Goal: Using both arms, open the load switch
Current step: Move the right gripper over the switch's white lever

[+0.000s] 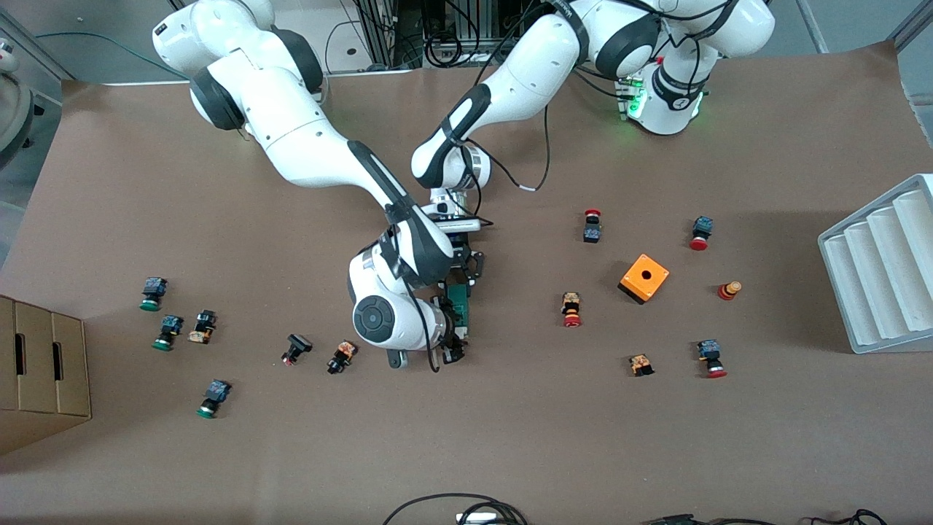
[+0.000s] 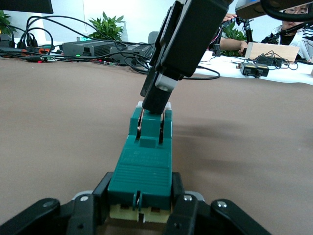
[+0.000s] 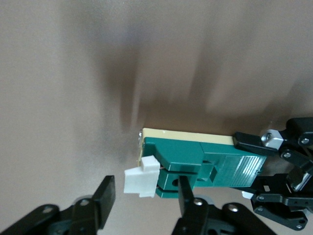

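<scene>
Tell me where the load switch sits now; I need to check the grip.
The load switch lies near the table's middle in the front view, one end clamped in the left gripper, the right gripper at its white slider end.

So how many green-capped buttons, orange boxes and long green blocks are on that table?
Green-capped buttons: 3
Orange boxes: 1
Long green blocks: 1
Total: 5

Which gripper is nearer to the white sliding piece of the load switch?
Right gripper: its fingers straddle the white sliding piece. Left gripper clamps the load switch at its other end.
</scene>
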`<state>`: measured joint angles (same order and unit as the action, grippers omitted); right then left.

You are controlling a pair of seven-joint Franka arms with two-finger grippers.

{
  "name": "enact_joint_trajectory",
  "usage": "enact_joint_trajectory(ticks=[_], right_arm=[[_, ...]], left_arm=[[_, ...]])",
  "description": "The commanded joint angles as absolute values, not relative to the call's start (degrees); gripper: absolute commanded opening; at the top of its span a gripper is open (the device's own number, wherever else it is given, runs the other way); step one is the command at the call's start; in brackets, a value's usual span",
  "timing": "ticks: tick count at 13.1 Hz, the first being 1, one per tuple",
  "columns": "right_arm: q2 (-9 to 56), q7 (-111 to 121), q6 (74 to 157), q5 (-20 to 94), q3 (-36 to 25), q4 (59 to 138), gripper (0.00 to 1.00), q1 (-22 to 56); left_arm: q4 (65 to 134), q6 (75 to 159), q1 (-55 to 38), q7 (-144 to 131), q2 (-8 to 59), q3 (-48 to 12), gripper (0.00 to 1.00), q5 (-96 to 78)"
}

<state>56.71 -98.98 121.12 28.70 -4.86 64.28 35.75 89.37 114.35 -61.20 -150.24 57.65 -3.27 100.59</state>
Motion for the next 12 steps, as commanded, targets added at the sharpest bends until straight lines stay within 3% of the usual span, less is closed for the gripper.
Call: enact_joint_trajectory(ticks=[1, 12], right_arm=[[58.54, -99.76, 120.41, 30.32, -5.54, 61.61, 0.51, 36.12], [59.24, -99.67, 119.54, 32.68, -4.48, 61.79, 0.50, 33.84]], left_arm=[[88.07, 115.58, -61.08, -150.73, 58.54, -2.99, 0.51, 100.64], [88.07, 115.66, -61.08, -150.56, 58.62, -2.99, 0.53, 100.72]])
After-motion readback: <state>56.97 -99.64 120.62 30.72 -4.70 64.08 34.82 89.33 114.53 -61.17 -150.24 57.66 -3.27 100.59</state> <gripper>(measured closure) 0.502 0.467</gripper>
